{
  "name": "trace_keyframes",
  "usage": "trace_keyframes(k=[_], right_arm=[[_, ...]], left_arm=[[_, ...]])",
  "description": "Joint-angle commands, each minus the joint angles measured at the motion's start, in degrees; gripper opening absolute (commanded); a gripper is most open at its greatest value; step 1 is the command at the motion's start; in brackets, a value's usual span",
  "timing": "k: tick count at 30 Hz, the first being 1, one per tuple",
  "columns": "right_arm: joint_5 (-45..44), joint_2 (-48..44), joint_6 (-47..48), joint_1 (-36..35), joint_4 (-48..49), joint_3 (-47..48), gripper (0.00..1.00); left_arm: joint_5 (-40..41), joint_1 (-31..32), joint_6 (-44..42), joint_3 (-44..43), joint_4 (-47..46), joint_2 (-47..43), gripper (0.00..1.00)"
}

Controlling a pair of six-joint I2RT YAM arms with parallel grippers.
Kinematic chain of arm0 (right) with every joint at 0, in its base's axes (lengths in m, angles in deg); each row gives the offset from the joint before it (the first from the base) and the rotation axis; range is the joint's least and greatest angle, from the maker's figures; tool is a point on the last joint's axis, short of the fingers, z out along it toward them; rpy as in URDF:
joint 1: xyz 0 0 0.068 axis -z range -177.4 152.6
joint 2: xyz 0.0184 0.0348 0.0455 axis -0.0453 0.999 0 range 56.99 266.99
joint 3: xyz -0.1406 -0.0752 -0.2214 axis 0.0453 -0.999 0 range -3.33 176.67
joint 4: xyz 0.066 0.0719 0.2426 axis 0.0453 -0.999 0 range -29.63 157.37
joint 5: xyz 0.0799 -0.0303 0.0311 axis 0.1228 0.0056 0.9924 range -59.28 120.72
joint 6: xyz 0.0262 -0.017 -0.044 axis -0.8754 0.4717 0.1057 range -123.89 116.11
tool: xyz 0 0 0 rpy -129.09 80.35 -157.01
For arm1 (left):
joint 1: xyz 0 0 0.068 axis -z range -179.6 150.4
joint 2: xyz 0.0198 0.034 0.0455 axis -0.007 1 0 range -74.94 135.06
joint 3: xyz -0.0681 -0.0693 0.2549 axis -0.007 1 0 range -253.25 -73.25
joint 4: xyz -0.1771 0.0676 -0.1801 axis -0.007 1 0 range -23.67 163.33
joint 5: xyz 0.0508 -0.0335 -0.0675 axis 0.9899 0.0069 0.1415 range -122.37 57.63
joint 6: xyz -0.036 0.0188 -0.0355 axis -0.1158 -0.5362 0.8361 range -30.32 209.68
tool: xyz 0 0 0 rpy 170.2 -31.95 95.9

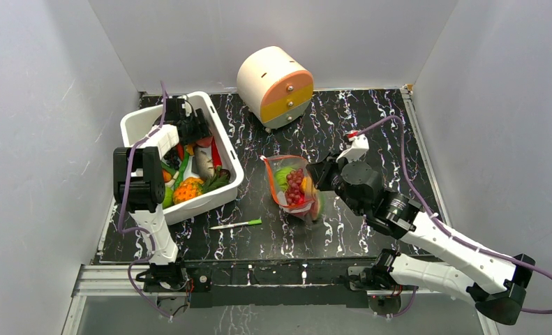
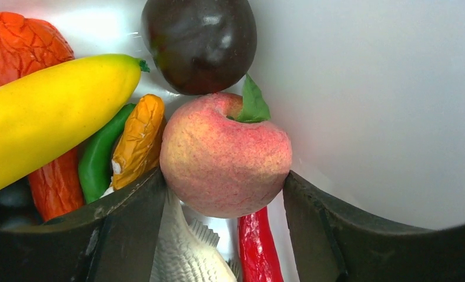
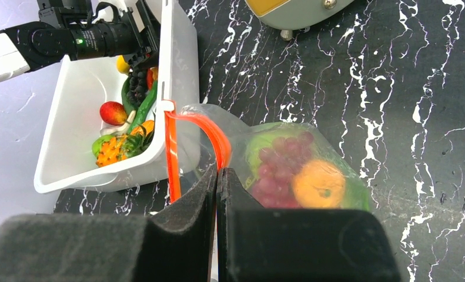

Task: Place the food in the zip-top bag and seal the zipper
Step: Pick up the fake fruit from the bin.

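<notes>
Both busy: I'm pinching the seemingly light, slick toy peach (image 2: 224,155) mid-body with left fingers (image 2: 130,235), right fingers (image 3: 180,229) clamping the floppy zip-top bag (image 3: 237,132) at its mouth.

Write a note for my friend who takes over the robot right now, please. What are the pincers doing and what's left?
Left pincer: in the white bin, fingers touching both sides of the peach.
Right pincer: shut on the zip-top bag at its mouth, holding it open.
Done: grapes and an orange fruit are in the bag.
To do: bag the peach and the other food in the bin, then seal the zipper.
</notes>
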State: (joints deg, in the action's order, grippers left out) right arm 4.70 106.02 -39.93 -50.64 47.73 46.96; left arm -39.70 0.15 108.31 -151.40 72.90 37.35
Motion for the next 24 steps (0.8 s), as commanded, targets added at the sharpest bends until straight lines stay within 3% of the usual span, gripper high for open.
trace_keyframes(k=[1, 6, 12, 24], right_arm=[[-1.7, -2.2, 0.2, -0.2, 2.8, 2.9, 0.00], [-2.2, -2.5, -1.1, -0.2, 3.4, 1.4, 0.00], [-2.4, -2.7, -1.4, -0.2, 5.2, -0.4, 0.00], [-5.9, -2.1, 0.4, -0.2, 5.6, 0.1, 0.00]], left_arm=[[1.8, -0.2, 0.1, -3.1, 4.0, -1.9, 0.48], [3.4, -0.3, 1.4, -5.1, 11.8, -4.8, 0.45], [2.5, -0.3, 1.8, -1.5, 15.0, -12.9, 0.42], [-6.1, -0.2, 1.5, 1.6, 23.5, -27.0, 0.41]])
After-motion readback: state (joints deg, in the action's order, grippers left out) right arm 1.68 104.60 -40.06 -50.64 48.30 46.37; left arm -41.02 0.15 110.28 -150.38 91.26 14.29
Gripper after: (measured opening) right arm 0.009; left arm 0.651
